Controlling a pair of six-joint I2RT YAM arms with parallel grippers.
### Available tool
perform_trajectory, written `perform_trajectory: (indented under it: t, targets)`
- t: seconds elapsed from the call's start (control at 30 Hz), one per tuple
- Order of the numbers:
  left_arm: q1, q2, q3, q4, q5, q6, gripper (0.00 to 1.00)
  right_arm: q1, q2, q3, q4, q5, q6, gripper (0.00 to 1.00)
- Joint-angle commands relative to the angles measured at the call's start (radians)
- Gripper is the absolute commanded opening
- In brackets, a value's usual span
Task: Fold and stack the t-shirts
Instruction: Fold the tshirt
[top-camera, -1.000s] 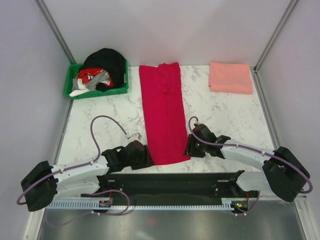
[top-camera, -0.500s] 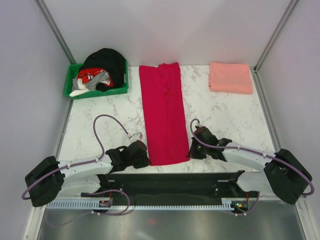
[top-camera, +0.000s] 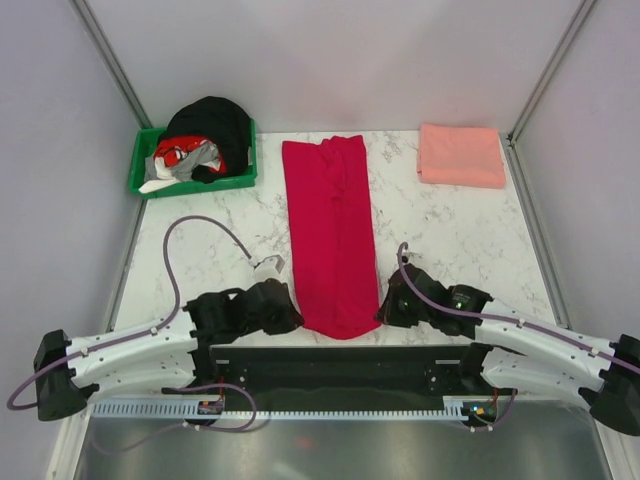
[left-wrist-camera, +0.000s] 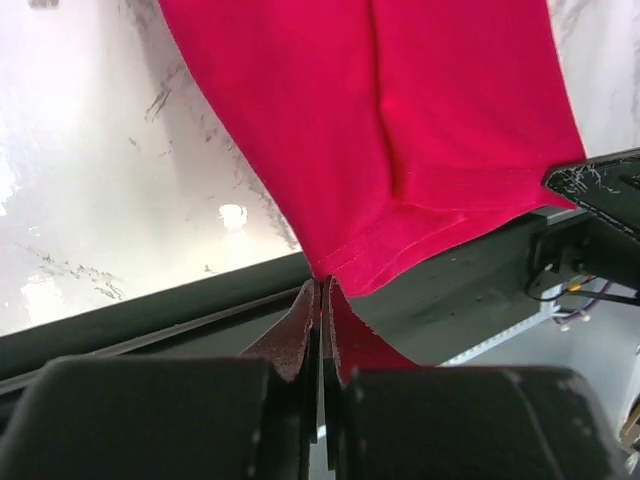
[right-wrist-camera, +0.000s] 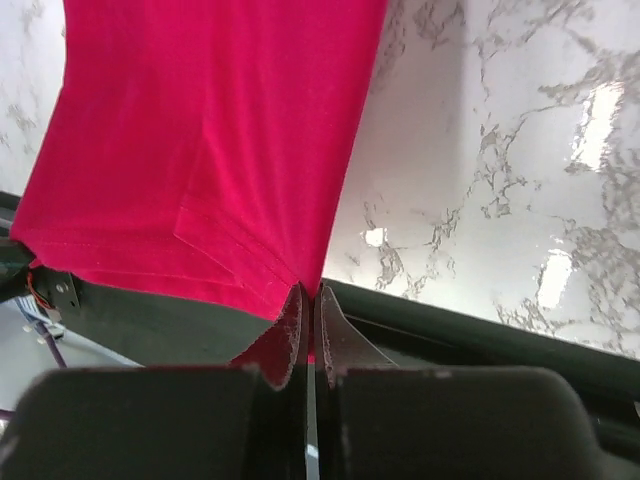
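Left pincer (top-camera: 296, 318) and right pincer (top-camera: 384, 312), at lower centre of the overhead view, are each clenched on one lower corner of the crimson t-shirt (top-camera: 333, 230). We see this shirt folded into a long narrow strip that runs from upper centre to lower centre, with only its upper part lying on the marble worktop. Its hem is held up near the dark rail (top-camera: 340, 358) along the worktop's lower edge.

In the left wrist view, the fingers (left-wrist-camera: 295, 330) at bottom centre press together with red cloth caught between them. The right wrist view shows the same grip at its bottom centre.

A salmon t-shirt (top-camera: 461, 155), folded to a flat rectangle, rests at upper right, well apart from the crimson one. At upper left, a green bin (top-camera: 148, 178) holds a heap of black, red and white garments (top-camera: 205, 135).
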Motion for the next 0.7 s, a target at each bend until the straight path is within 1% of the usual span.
perform_trajectory:
  t: [0.0,0.03,0.07,0.1,0.13,0.17,0.2,0.23,0.27,0.33,0.37,0.43,0.47,0.5,0.53,0.57,0.6,0.63,0.67]
  targets:
    - [-0.011,0.042,0.155,-0.141,-0.118,0.022,0.02,0.023,0.03,0.164,-0.127,0.127,0.046,0.0]
    - [-0.011,0.059,0.233,-0.191,-0.148,0.036,0.02,0.023,0.047,0.199,-0.167,0.185,0.028,0.0]
    - [-0.005,0.086,0.27,-0.211,-0.181,0.077,0.02,0.025,0.083,0.234,-0.184,0.222,0.017,0.0]
    - [0.003,0.103,0.308,-0.231,-0.247,0.101,0.02,0.022,0.105,0.306,-0.202,0.265,0.0,0.0]
    - [0.015,0.119,0.373,-0.242,-0.266,0.13,0.02,0.014,0.125,0.345,-0.234,0.329,-0.036,0.0]
    - [0.037,0.133,0.401,-0.241,-0.271,0.198,0.02,0.006,0.18,0.383,-0.245,0.348,-0.065,0.0]
    - [0.093,0.163,0.425,-0.239,-0.255,0.229,0.02,-0.01,0.208,0.453,-0.251,0.351,-0.092,0.0]
    - [0.156,0.192,0.477,-0.227,-0.226,0.287,0.02,-0.074,0.261,0.513,-0.259,0.347,-0.143,0.0]
    - [0.217,0.206,0.491,-0.205,-0.19,0.34,0.02,-0.098,0.312,0.538,-0.257,0.342,-0.191,0.0]
    - [0.28,0.246,0.511,-0.17,-0.145,0.401,0.02,-0.159,0.356,0.606,-0.236,0.341,-0.245,0.0]
    - [0.338,0.26,0.516,-0.127,-0.101,0.423,0.02,-0.182,0.408,0.63,-0.227,0.33,-0.292,0.0]
    - [0.399,0.314,0.539,-0.098,-0.062,0.466,0.02,-0.243,0.468,0.705,-0.199,0.319,-0.334,0.0]
    - [0.455,0.338,0.551,-0.081,-0.027,0.481,0.02,-0.26,0.536,0.736,-0.195,0.312,-0.369,0.0]
    - [0.481,0.36,0.58,-0.057,-0.013,0.496,0.02,-0.288,0.57,0.802,-0.187,0.303,-0.385,0.0]
    - [0.506,0.411,0.597,-0.043,-0.001,0.521,0.02,-0.299,0.605,0.836,-0.185,0.302,-0.398,0.0]
    - [0.553,0.438,0.615,-0.031,0.036,0.532,0.02,-0.308,0.671,0.866,-0.181,0.296,-0.414,0.0]
    - [0.575,0.464,0.654,-0.009,0.054,0.541,0.02,-0.323,0.702,0.924,-0.173,0.286,-0.437,0.0]
    - [0.592,0.529,0.674,-0.001,0.067,0.559,0.02,-0.333,0.764,0.951,-0.17,0.281,-0.445,0.0]
    - [0.619,0.559,0.694,0.003,0.09,0.564,0.02,-0.34,0.794,0.975,-0.168,0.273,-0.452,0.0]
